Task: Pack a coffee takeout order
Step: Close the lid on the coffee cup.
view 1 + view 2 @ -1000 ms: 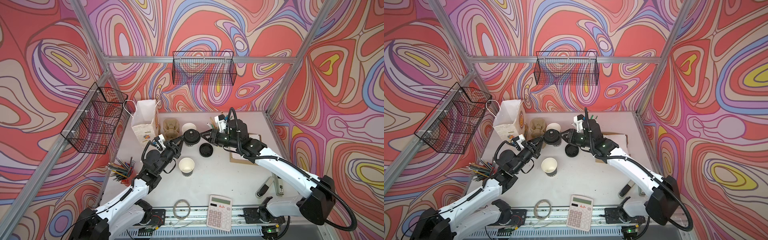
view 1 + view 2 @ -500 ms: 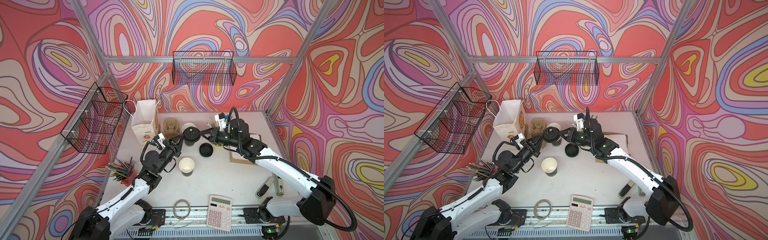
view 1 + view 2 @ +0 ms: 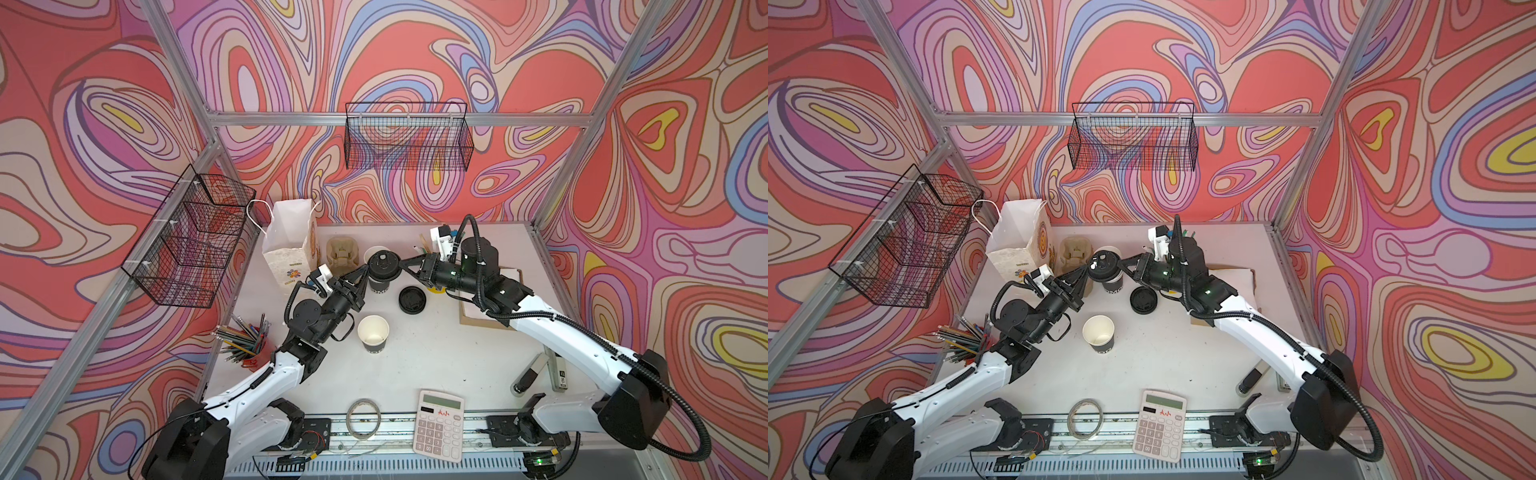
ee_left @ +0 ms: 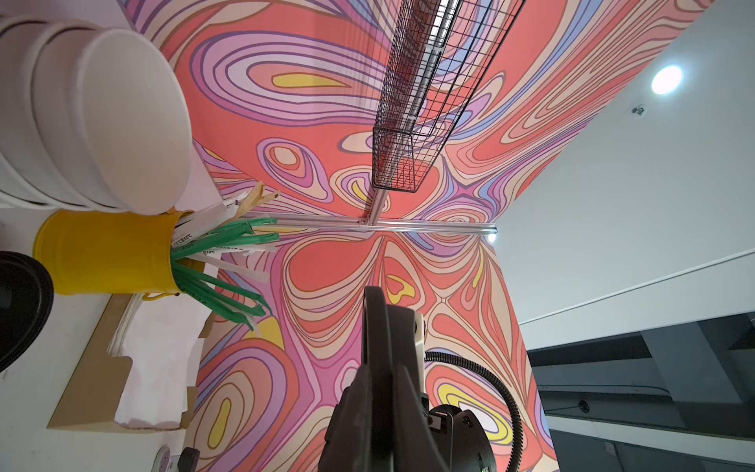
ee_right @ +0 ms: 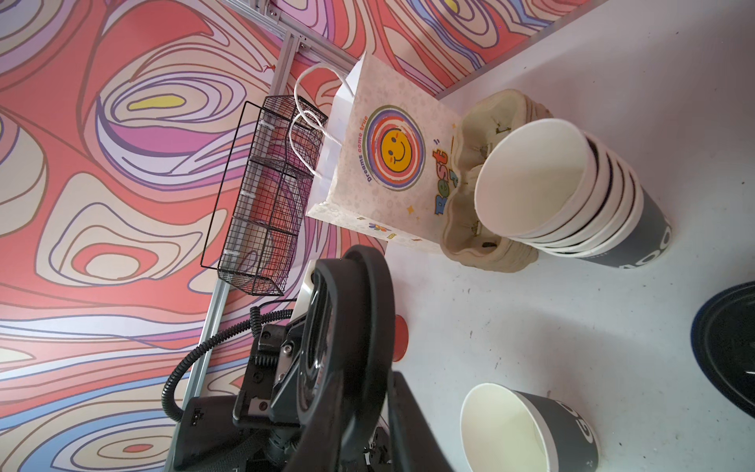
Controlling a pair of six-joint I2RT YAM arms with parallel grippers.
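A black lid [image 3: 384, 264] [image 3: 1102, 262] hangs flat in the air above the table's back middle. My left gripper [image 3: 365, 272] [image 4: 380, 376] is shut on its left rim. From the other side my right gripper [image 3: 402, 266] [image 5: 367, 388] is still closing on the lid [image 5: 351, 310]. No cup is under it. The dark paper cup [image 3: 373, 338] [image 5: 527, 429] stands open and lidless nearer the front. The tan pulp carrier [image 3: 343, 254] [image 5: 474, 229] sits at the back beside the tall white printed bag [image 3: 291, 245] [image 5: 388, 163].
A stack of lidless cups [image 5: 572, 192] [image 4: 102, 122] stands just behind the held lid. Another black lid [image 3: 412, 300] lies on the table. A yellow pot of straws [image 4: 106, 253], a clipboard [image 3: 490, 316], a pencil pot [image 3: 245, 340], a calculator [image 3: 440, 424] and a tape ring [image 3: 363, 417] are around.
My right gripper has moved in on the lid's right rim and its jaws have narrowed onto it. The left gripper has kept hold of the lid almost in place.
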